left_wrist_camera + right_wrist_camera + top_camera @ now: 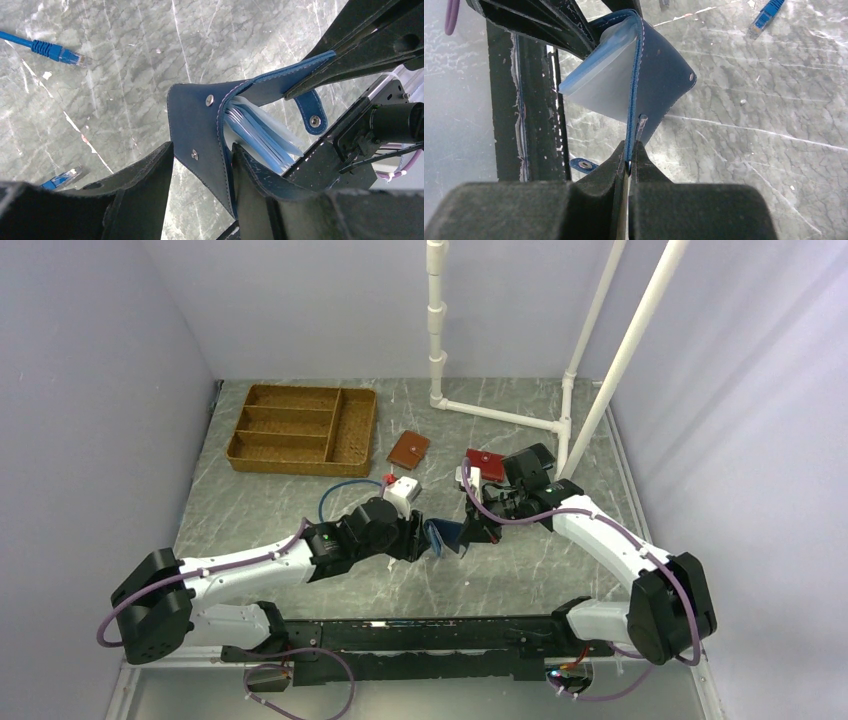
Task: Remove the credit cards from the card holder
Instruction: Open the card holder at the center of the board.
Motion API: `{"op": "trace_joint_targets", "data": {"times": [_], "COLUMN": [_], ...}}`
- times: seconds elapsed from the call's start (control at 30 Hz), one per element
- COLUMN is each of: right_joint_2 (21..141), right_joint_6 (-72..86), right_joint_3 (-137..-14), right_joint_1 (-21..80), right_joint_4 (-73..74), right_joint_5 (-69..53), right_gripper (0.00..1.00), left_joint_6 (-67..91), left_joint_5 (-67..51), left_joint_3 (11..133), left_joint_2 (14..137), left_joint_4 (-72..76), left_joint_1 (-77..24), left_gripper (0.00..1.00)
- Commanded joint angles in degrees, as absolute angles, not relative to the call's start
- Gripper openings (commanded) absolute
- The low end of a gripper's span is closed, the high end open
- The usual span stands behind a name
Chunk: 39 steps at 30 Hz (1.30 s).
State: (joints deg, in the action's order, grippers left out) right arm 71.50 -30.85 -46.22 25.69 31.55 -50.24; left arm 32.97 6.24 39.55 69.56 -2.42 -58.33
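I catalogue my left arm [240, 570] and right arm [610, 535] as a matched pair: white link shells between bulky black joint housings, a purple cable [510, 521] looped alongside each, a small green light [325, 537] near the wrist, and matte black fingers [704, 210] with scuffed edges.

Right tool [629, 152] tight; left tool [202, 155] seemingly ajar.
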Motion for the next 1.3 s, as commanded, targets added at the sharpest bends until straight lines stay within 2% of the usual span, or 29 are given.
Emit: {"op": "trace_joint_targets", "data": {"times": [0.0, 0.1, 0.5, 0.6, 0.77, 0.93, 1.13, 1.27], "right_joint_2": [71.76, 71.94, 72.70, 72.91, 73.92, 74.98, 77.14, 78.70], "right_joint_6": [-30.94, -30.22, -29.97, -29.94, -30.04, -29.99, -29.70, -29.30], "right_joint_3": [-48.07, -48.00, -47.84, -47.81, -47.99, -48.14, -48.59, -49.02], "right_joint_1": [25.97, 25.93, 25.96, 26.01, 26.10, 26.45, 26.63, 26.63], "right_joint_4": [30.87, 30.39, 29.97, 29.97, 30.41, 30.69, 31.29, 31.44], "right_joint_5": [-54.82, -54.33, -53.18, -53.09, -53.02, -52.54, -50.19, -48.02], "right_gripper": [0.00, 0.00, 0.00, 0.00, 0.00, 0.00, 0.00, 0.01], "left_joint_6": [30.32, 30.06, 31.03, 31.49, 32.29, 33.03, 36.13, 41.63], "left_joint_5": [6.25, 5.41, -0.69, -1.92, -4.60, -7.60, -14.91, -24.59], "left_joint_3": [40.48, 40.23, 36.66, 36.48, 36.80, 37.14, 36.35, 35.92], "left_joint_2": [69.22, 69.37, 64.64, 64.60, 66.23, 68.46, 69.94, 72.25], "left_joint_4": [-2.16, -2.44, 2.22, 1.84, 1.73, 1.78, 4.84, 8.15], "left_joint_1": [-58.54, -58.48, -57.94, -57.22, -55.99, -54.51, -52.18, -48.95], "left_gripper": [0.51, 0.48, 0.49, 0.38, 0.28, 0.00, 0.00, 0.00]}}
